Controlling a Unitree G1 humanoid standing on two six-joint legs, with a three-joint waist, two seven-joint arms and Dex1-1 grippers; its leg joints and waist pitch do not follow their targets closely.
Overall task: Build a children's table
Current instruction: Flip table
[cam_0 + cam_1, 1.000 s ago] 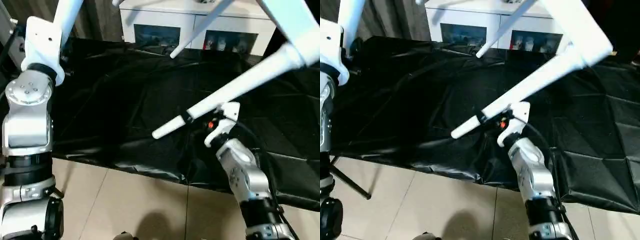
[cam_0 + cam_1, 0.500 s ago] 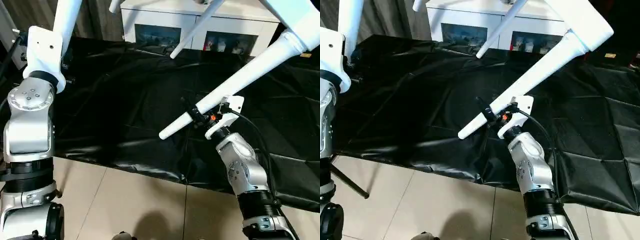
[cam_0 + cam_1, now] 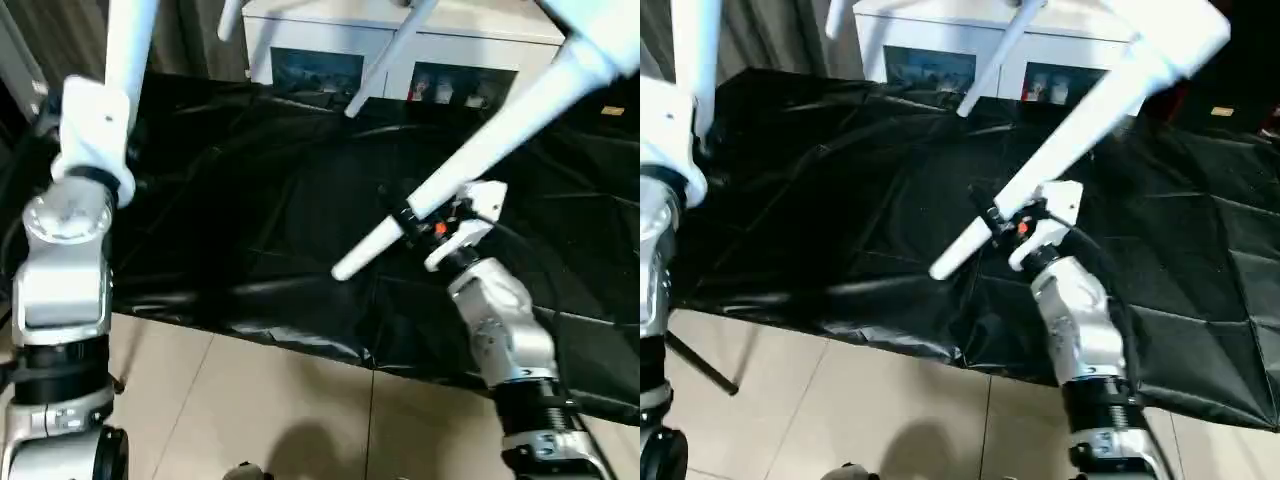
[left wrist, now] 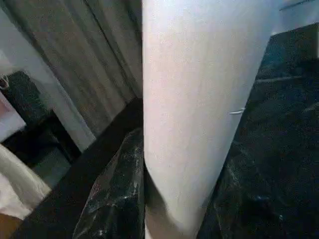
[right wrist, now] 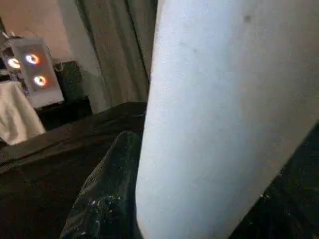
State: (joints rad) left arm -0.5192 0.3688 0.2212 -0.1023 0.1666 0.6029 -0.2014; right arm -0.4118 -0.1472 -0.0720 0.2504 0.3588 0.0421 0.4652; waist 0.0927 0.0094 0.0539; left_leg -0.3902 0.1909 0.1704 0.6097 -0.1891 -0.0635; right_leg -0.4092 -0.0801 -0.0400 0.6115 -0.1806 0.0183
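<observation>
The white children's table is held up in the air, its legs slanting down toward me. One long round leg [image 3: 490, 140] runs from a corner socket [image 3: 1170, 35] down to its tip [image 3: 345, 268] over the black sheet. My right gripper [image 3: 405, 215] is shut on this leg near its lower end, black fingers on either side. At the left, a second leg [image 3: 130, 40] comes down into my left gripper [image 3: 100, 115], which is shut on it, and the leg [image 4: 199, 99] looms close in the left wrist view. A third leg [image 3: 385, 60] hangs further back.
A black plastic sheet [image 3: 250, 200] covers the low work surface below the legs, its front edge [image 3: 300, 345] hanging over a tiled floor [image 3: 250, 420]. A white low cabinet [image 3: 320, 70] with dark glass openings stands behind. Curtains [image 4: 99, 55] hang at the left.
My right gripper has moved a little up and to the right with the leg, which now stands steeper. The left arm has come down a little.
</observation>
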